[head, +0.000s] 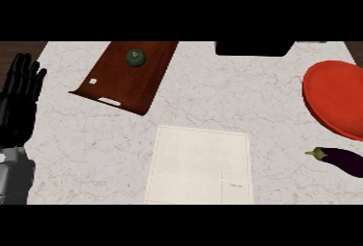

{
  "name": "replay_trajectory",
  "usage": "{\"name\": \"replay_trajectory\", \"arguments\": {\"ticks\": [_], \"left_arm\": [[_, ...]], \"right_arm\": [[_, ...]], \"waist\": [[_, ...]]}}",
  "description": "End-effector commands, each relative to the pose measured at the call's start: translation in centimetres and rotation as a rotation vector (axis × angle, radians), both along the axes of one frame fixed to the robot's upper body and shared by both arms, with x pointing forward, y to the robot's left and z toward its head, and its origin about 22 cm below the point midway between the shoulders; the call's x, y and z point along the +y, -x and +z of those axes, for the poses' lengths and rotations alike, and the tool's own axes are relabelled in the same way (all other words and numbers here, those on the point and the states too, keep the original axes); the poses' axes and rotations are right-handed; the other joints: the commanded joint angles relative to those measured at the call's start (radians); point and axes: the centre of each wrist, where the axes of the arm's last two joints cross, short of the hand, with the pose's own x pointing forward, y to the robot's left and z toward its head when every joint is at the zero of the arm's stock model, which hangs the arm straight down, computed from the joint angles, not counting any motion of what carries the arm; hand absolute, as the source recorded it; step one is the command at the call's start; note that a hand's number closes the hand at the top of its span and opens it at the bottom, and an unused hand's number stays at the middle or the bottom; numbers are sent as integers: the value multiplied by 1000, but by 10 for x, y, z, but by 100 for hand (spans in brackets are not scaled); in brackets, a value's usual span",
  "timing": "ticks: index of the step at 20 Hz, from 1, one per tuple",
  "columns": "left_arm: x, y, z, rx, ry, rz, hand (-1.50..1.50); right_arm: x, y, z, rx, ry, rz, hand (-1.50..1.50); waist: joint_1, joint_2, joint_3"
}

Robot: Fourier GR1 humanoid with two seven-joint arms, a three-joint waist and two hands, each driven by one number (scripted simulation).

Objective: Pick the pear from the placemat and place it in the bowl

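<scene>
No pear shows on the placemat point(200, 165): the pale mat lies bare on the tabletop point(92, 144). Nothing pear-like sits in the red bowl point(334, 98) either, which stands well to the right of the placemat and a little beyond it, cut by the view's edge. So where the pear is cannot be told. The only small green thing in sight is a dark, round thing point(135, 56) on the brown tray point(127, 79), beyond the placemat and to its left, and it does not read clearly as a pear.

Judging from this, the step in hand is either the very start or the carry, with the fruit out of view. The next move calls for finding the pear, then bringing it over the bowl to the placemat's right and lowering it inside the rim.

The left hand point(18, 103) shows well to the left of the placemat, at the view's edge. It is resting, palm flat, fingers straight and released, pointing away from the robot, holding nothing. The right hand is not in view.

An eggplant point(342, 161) lies to the right of the placemat, nearer than the bowl.
</scene>
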Motion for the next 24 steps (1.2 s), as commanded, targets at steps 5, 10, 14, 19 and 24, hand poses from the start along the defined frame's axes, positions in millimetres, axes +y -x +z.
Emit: {"name": "replay_trajectory", "arguments": {"ticks": [5,10,14,19,24], "left_arm": [[-7,-5,2,2,-7,-24,0],[-16,-8,0,4,-1,-32,0],[-12,-14,8,-3,-21,-36,0],[-14,-12,3,19,-27,-35,0],[-5,-12,-5,6,-25,-33,0]], "right_arm": [[-2,0,11,107,-199,280,150],[7,-9,18,148,-163,310,150],[24,-28,14,209,-139,370,150],[34,-36,-14,312,-113,418,150],[62,-61,-65,343,-88,413,150]], "waist": [[23,-6,-7],[30,-2,-8],[32,-5,-10],[18,-10,-10],[24,-6,-11]]}}
